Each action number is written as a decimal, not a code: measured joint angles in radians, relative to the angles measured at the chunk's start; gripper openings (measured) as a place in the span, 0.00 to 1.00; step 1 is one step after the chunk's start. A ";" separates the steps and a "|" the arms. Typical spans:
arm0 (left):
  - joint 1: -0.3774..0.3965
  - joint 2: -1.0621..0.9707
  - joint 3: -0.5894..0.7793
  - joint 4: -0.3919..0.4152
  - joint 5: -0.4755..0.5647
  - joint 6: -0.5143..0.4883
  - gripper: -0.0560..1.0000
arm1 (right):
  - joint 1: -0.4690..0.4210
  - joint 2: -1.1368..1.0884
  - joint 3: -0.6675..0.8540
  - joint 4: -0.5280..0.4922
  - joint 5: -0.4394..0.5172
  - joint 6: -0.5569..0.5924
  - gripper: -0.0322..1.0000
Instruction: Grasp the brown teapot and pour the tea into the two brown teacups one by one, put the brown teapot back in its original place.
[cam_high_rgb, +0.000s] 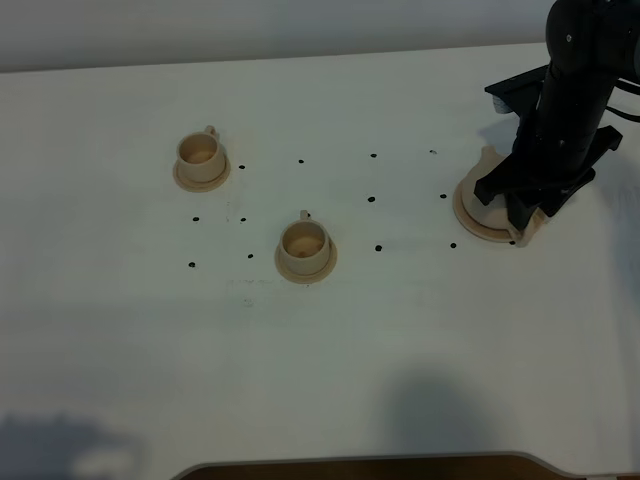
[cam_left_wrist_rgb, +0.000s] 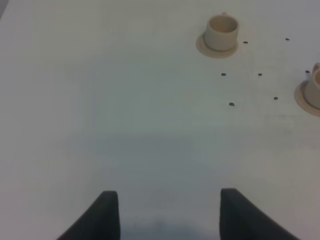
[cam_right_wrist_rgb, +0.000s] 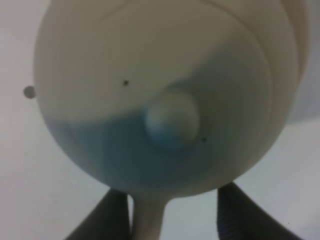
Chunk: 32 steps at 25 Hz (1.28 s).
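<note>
The teapot (cam_right_wrist_rgb: 160, 100) was seen on its disc (cam_high_rgb: 470, 222) at the right of the desk (cam_high_rgb: 320, 360), largely covered in the high view by the right arm. The right hand (cam_right_wrist_rgb: 174, 210) had been placed at the loop handle (cam_right_wrist_rgb: 147, 220). In the right wrist view the fingers (cam_right_wrist_rgb: 112, 217) stood apart with the handle between them, one close beside it and the other clear of it. No clamping could be made out, so the pot was judged ungrasped.

The left hand (cam_left_wrist_rgb: 167, 200) was held over bare desk, fingers apart and nothing between them, well away from the cups.

The two cups stood upright on their saucers: the far cup (cam_high_rgb: 201, 152) to the left and the near cup (cam_high_rgb: 304, 241) towards the middle, apart from each other and well apart from the teapot. No liquid could be made out in either — both looked empty.

From this the task was judged to be at its first step. Nothing was shown as done, and everything appeared to be left: closing on the handle, lifting, pouring into each cup in turn, and returning the pot to the disc.
</note>
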 joint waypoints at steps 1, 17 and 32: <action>0.000 0.000 0.000 0.000 0.000 0.000 0.51 | 0.000 0.000 0.000 0.001 0.001 0.000 0.38; 0.000 0.000 0.000 0.000 0.000 0.000 0.51 | -0.001 0.007 0.001 0.018 0.010 -0.014 0.15; 0.000 0.000 0.000 0.000 0.000 0.000 0.51 | -0.001 -0.006 0.001 0.053 -0.006 -0.025 0.15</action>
